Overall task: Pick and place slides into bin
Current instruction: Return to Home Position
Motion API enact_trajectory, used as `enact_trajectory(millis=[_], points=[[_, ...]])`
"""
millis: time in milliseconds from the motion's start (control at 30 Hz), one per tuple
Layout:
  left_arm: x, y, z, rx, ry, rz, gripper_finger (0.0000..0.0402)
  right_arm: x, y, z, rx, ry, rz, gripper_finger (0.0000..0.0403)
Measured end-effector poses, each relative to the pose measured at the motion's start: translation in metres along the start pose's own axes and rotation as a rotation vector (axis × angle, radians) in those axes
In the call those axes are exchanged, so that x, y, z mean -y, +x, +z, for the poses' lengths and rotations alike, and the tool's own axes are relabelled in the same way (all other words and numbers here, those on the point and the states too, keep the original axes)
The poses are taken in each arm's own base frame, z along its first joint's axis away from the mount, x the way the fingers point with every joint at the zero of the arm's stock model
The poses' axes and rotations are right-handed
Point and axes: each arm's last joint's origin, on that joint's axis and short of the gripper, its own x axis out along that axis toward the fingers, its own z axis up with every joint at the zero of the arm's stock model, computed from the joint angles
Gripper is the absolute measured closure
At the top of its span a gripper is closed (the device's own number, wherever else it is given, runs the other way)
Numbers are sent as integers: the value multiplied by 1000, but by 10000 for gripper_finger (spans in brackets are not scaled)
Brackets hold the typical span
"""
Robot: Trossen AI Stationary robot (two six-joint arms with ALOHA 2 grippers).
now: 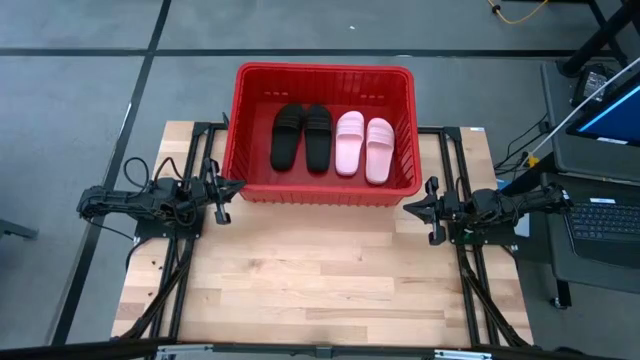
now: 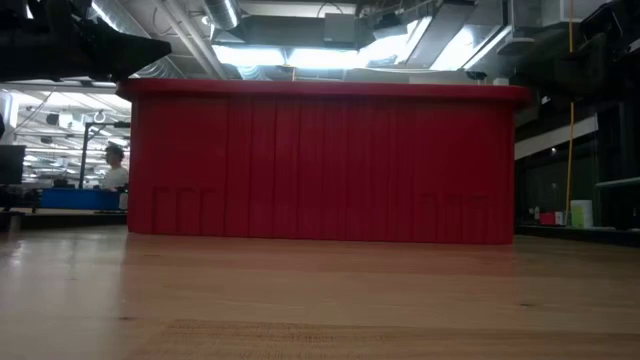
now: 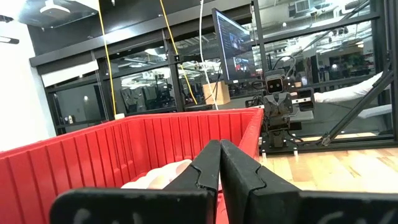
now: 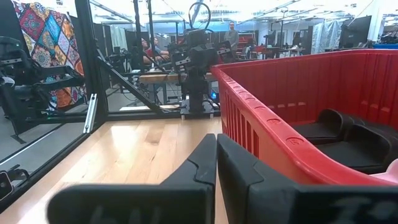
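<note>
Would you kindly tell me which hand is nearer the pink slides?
The right hand: it sits just outside the bin's corner beside the pink slides. The left hand is outside the opposite corner, with the black slides between.

The left gripper (image 3: 219, 146) has its two dark fingers pressed together, pointing over the red bin (image 3: 124, 149). Just past the fingers a light pink slide (image 3: 155, 178) lies inside the bin (only part of it shows). Beyond the bin's far corner, across the wooden bench (image 3: 336, 168), stands the right arm (image 3: 277, 106).

Matte-black jointed arms (image 1: 140, 200) carry looped cables (image 1: 135, 172) and wedge-shaped fingers (image 3: 202, 171).
</note>
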Motion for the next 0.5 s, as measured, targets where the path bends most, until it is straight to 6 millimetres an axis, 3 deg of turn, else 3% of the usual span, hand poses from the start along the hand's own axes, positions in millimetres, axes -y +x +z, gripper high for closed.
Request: enact_trajectory(millis=[500], points=[[0, 0, 0, 0, 0, 0, 394, 0, 0, 0, 0, -1, 0, 386]])
